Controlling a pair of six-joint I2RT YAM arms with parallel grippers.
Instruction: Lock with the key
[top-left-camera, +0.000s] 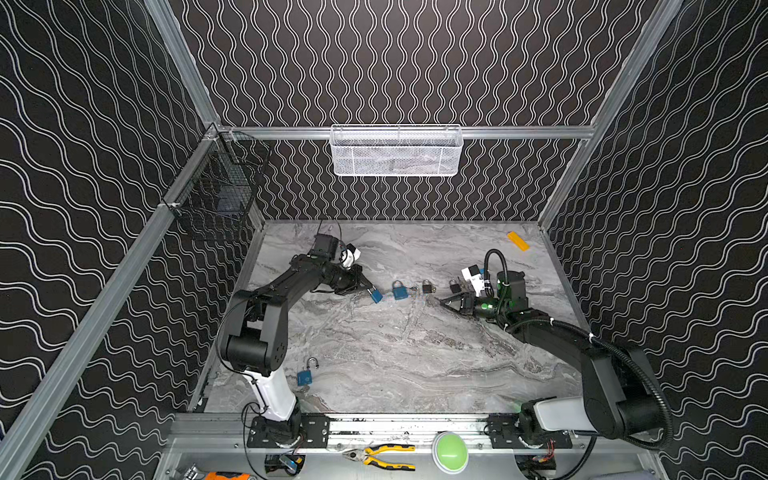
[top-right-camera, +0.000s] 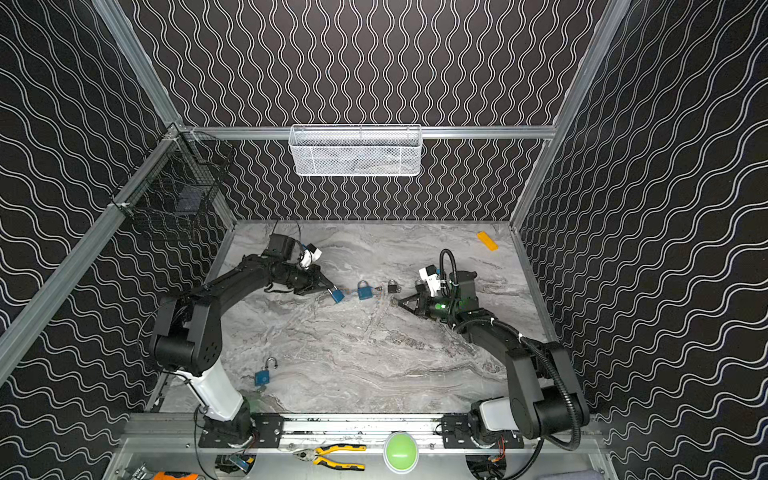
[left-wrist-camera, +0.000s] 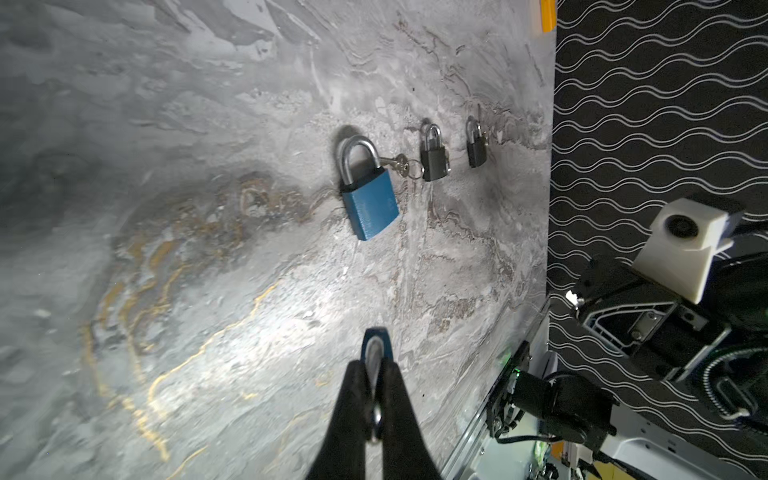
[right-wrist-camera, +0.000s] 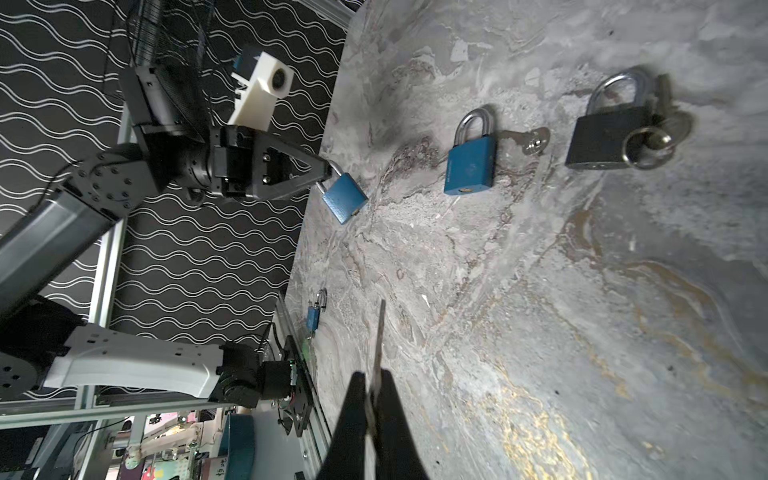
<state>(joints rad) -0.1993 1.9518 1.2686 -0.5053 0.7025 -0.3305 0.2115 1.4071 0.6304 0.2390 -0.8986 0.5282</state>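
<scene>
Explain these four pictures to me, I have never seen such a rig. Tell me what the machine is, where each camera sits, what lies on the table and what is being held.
This is a robot with two black arms, working on a grey marble-patterned tabletop inside a booth. Two pictures look down from one overhead camera pair. The other two come from a small camera on each arm's wrist, looking along its gripper.

The left gripper is shut on the silver shackle of a blue metal padlock. The right gripper pinches a thin silver key.

Lying on the table are a second blue padlock with a loose key beside it, a small black padlock, another black padlock, a third blue padlock near the left arm's base, and a yellow block in the far corner.
</scene>
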